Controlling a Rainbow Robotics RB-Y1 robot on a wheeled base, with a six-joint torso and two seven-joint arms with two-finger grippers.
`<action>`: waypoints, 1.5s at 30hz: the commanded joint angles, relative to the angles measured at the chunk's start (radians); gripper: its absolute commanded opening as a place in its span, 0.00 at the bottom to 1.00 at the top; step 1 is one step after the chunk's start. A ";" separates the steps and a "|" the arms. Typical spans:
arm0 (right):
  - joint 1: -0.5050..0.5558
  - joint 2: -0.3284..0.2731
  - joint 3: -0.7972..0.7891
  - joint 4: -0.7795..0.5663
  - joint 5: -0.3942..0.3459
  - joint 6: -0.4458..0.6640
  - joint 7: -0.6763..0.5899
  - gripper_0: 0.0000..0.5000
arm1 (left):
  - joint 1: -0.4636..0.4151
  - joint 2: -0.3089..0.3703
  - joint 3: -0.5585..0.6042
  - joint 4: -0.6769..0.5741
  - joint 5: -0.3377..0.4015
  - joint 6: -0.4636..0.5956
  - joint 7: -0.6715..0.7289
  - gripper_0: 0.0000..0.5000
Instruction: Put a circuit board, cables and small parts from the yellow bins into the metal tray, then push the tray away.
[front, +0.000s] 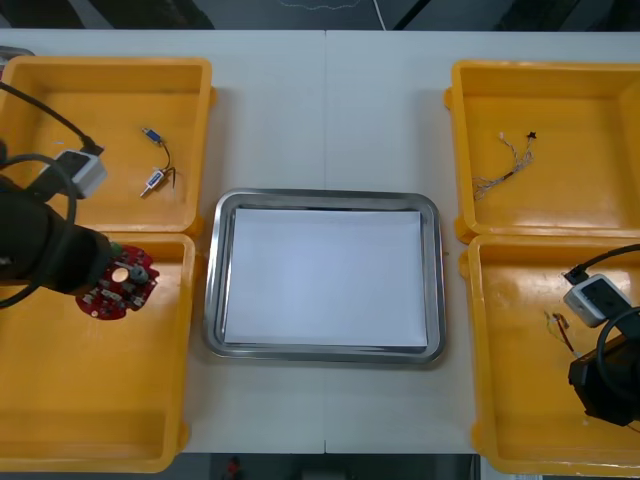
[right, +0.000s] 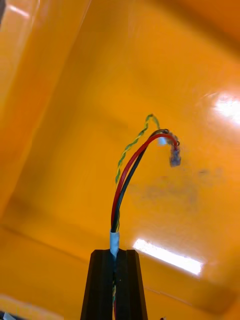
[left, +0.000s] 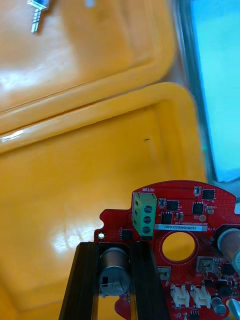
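A round red circuit board (front: 118, 285) hangs over the far end of the near left yellow bin (front: 60, 420). My left gripper (left: 116, 272) is shut on it, its fingers clamping a silver cylinder on the board (left: 185, 240). In the near right yellow bin (front: 520, 420), my right gripper (right: 115, 280) is shut on a red and yellow cable (right: 127, 170), whose loose end curves up beyond the fingers. The same cable (front: 558, 328) pokes out beside the right wrist. The metal tray (front: 215, 300), white inside, lies between the bins.
The far left bin (front: 190, 90) holds one small metal part with a wire and a blue plug, partly visible beyond the left fingers. A twisted blue and white cable (front: 510, 160) lies in the far right bin (front: 470, 100).
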 joint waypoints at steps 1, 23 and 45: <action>-0.080 -0.050 -0.111 -0.074 -0.077 0.098 -0.039 0.00 | -0.146 -0.030 -0.159 -0.044 0.008 0.008 0.205 0.00; -0.391 -0.227 -0.117 -0.055 -0.299 0.282 -0.037 0.00 | -0.387 -0.225 -0.707 0.242 -0.268 -0.221 0.337 0.00; -0.503 -0.231 0.002 -0.025 -0.293 0.282 -0.033 0.00 | -0.361 -0.175 -0.830 0.347 -0.349 -0.364 0.322 0.00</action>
